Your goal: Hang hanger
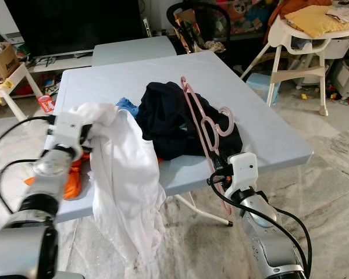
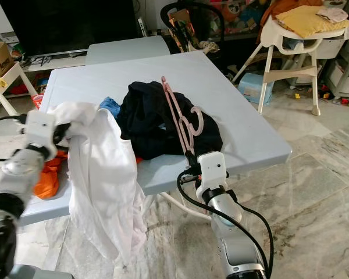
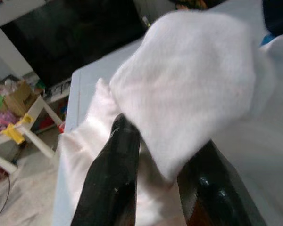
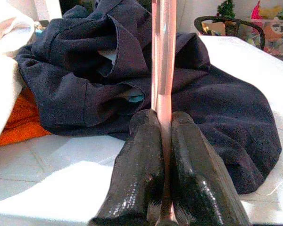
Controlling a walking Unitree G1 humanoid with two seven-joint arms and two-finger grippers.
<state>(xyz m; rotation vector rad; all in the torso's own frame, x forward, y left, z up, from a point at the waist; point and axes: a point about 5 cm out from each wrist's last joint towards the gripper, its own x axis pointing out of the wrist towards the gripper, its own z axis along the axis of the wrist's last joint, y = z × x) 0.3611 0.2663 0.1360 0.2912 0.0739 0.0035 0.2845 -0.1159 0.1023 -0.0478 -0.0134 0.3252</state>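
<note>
Your right end effector (image 4: 164,123) clamps the pink plastic hanger (image 1: 202,119) at the pale blue bench's (image 1: 267,128) near edge, while your left end effector (image 3: 155,155) is open at the white cloth garment (image 1: 125,174).

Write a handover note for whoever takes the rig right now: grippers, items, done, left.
Left gripper: open at the white cloth garment, at the near left edge of the pale blue table; the fabric hangs down past the edge.
Right gripper: shut on the thin pink plastic hanger, at the near table edge; the hanger leans over the dark navy garment heaped on the table.
Done: only the hanger gripped.
Left: the white garment is not on the hanger yet; nothing hung.
</note>
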